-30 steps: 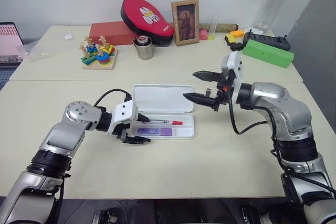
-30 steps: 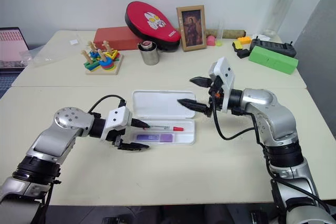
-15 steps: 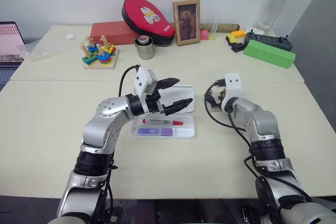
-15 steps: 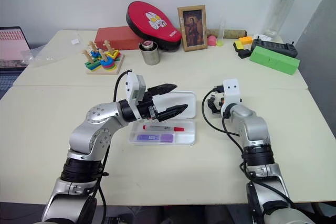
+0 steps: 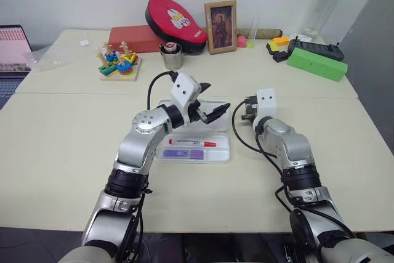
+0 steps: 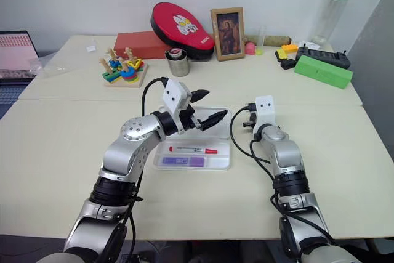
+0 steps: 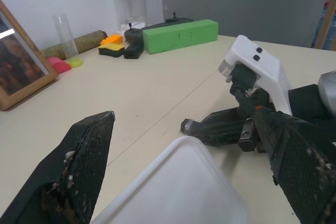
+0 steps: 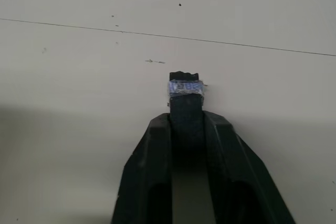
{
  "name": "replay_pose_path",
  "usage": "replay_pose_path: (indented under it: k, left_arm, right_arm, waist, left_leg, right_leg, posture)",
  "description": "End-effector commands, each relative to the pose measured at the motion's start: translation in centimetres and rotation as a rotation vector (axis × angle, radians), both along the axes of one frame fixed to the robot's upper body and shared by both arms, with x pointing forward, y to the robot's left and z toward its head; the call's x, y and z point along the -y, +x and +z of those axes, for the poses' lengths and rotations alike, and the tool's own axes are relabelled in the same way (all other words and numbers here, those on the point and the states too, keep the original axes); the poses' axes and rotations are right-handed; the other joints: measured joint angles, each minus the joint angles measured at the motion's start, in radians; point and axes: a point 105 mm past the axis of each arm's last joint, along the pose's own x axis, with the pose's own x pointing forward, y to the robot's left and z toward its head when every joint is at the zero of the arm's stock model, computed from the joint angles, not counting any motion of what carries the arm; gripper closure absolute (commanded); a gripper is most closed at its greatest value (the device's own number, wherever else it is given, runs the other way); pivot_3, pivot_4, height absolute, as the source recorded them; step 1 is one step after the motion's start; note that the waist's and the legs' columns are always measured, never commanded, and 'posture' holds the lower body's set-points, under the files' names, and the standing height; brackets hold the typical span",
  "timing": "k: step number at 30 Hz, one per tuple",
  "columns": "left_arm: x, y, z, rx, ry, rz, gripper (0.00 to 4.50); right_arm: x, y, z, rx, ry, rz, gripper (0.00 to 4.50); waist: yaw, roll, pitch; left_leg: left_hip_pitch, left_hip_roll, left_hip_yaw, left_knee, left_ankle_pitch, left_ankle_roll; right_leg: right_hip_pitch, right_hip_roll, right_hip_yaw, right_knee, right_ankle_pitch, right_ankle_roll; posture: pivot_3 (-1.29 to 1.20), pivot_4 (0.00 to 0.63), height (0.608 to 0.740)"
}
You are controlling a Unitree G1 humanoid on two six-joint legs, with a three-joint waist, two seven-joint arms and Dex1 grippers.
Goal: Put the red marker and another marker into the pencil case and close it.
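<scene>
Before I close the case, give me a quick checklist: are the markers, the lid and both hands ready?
1. Red marker inside the pencil case: ok.
2. Purple highlighter inside, beside the red marker: ok.
3. Lid closed: not ok, it is open behind the tray.
4. Left hand open and over the lid: ok.
5. Right hand free to help: not ok, it is shut on a small black piece, to the right of the case.
6. Left hand touching the lid: cannot tell.
</scene>
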Motion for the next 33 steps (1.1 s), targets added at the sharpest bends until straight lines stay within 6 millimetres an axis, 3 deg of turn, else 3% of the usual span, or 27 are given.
replay_pose_path:
  k: [1,7,9,10,13,18,22,30,33]
  left_arm:
    - [0.2,-0.2,2.1,0.071,-0.034,-0.016,0.0]
    - [-0.5,-2.4,1.6,0.052,0.003,-0.144,0.0]
    - [-1.3,-3.8,1.3,0.033,0.026,-0.211,0.0]
    - [-1.9,-4.9,0.9,0.014,0.052,-0.265,0.0]
    - [-3.5,-6.4,0.2,-0.025,0.118,-0.326,0.0]
    - [-6.0,-7.3,-0.7,-0.067,0.219,-0.327,0.0]
    - [-7.4,-7.6,-0.8,-0.089,0.261,-0.301,0.0]
    - [-7.5,-7.9,-0.7,-0.096,0.243,-0.283,0.0]
    - [-7.4,-7.9,-0.7,-0.097,0.234,-0.277,0.0]
  right_arm:
    - [1.2,0.5,2.2,0.101,0.002,0.002,4.2]
    - [0.3,-0.6,7.6,0.327,0.022,0.315,4.21]
    - [-0.8,-2.6,8.8,0.342,0.036,0.534,4.21]
    - [-1.7,-4.7,8.8,0.311,0.017,0.72,4.21]
    - [-3.3,-9.5,7.1,0.183,-0.066,1.063,4.21]
    - [-5.4,-12.4,4.8,0.067,-0.14,1.254,4.21]
    - [-6.4,-12.2,3.0,0.032,-0.221,1.259,4.21]
    - [-7.0,-11.5,1.0,-0.021,-0.309,1.263,4.21]
    - [-7.0,-11.4,0.8,-0.02,-0.316,1.264,3.32]
  waist:
    - [0.001,0.0,0.0]
    - [0.0,0.0,0.0]
    - [-0.006,0.0,0.0]
    - [-0.008,0.001,0.0]
    - [-0.008,0.001,0.001]
    - [-0.012,0.001,0.001]
    - [-0.014,0.0,0.001]
    - [-0.008,0.0,0.001]
    - [-0.004,0.0,0.001]
  left_leg:
    - [0.0,0.0,0.0,0.0,0.0,0.0]
    - [0.0,0.0,0.0,-0.001,0.0,0.0]
    - [0.0,0.0,0.0,-0.002,0.0,0.0]
    - [0.0,0.0,0.0,-0.002,0.0,0.0]
    - [0.0,0.0,0.0,-0.002,0.0,0.0]
    - [0.002,0.001,-0.001,-0.001,0.0,0.0]
    - [0.002,0.0,-0.001,0.0,0.0,0.0]
    - [0.001,0.0,-0.001,0.0,0.0,0.0]
    - [0.001,0.001,-0.001,0.0,0.0,0.0]
  right_leg:
    - [0.0,0.0,0.0,0.0,0.0,0.0]
    - [0.0,0.0,0.0,-0.001,0.0,0.0]
    - [0.0,0.0,0.0,-0.001,0.0,0.0]
    - [0.0,0.0,0.0,-0.001,0.0,0.0]
    - [0.001,0.0,-0.001,-0.002,-0.001,-0.001]
    - [0.002,0.0,-0.002,-0.002,-0.004,0.003]
    - [0.002,0.0,-0.001,-0.002,-0.003,0.005]
    - [0.001,0.0,-0.001,-0.003,-0.003,0.005]
    - [0.001,0.0,-0.001,-0.002,-0.003,0.005]
  posture:
    - [0.0,0.15,0.74]
    - [0.0,0.15,0.74]
    - [0.0,0.15,0.74]
    - [0.0,0.15,0.74]
    - [0.0,0.15,0.74]
    - [0.0,0.15,0.74]
    - [0.0,0.15,0.74]
    - [0.0,0.15,0.74]
    - [0.0,0.15,0.74]
